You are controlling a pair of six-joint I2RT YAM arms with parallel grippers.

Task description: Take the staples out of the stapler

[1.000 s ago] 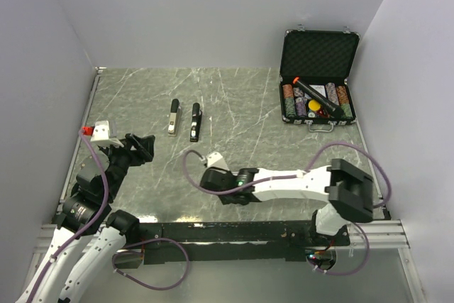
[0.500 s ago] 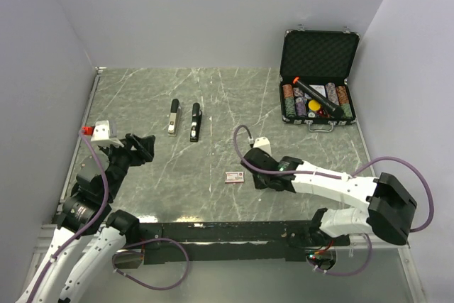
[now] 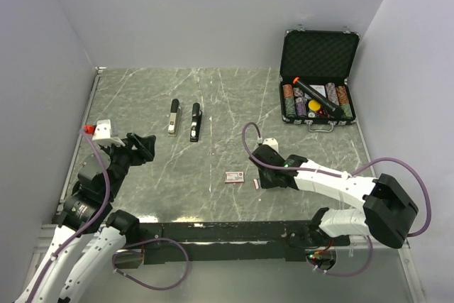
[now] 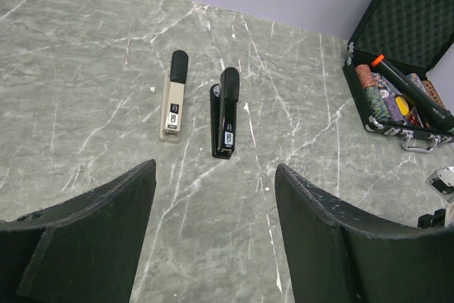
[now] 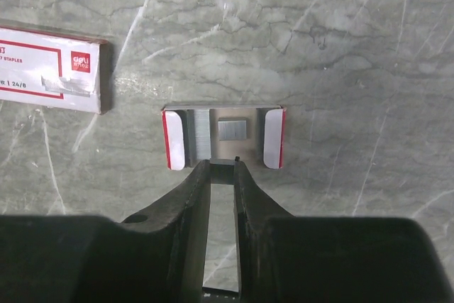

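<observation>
The black stapler (image 3: 194,121) lies closed on the marble table (image 3: 142,90) at the back left, and it also shows in the left wrist view (image 4: 227,111). My left gripper (image 3: 142,148) (image 4: 214,169) is open and empty, near and left of it. My right gripper (image 3: 259,179) (image 5: 221,167) is at mid-table, its jaws nearly together on the near edge of a small open cardboard tray (image 5: 177,138) with red-and-white end flaps. Silvery staple strips (image 5: 201,133) lie in that tray. The tray's red-and-white box sleeve (image 3: 234,177) (image 5: 50,69) lies just left of it.
A beige stapler with a black end (image 3: 174,117) (image 4: 174,97) lies left of the black one. An open black case (image 3: 317,54) with poker chips and a black tube with an orange end (image 3: 316,96) stands at the back right. Grey walls close in three sides.
My right arm swung from the table's left-centre to the right, uncovering the box sleeve, and now rests at the small tray just right of it. The left arm barely moved.
</observation>
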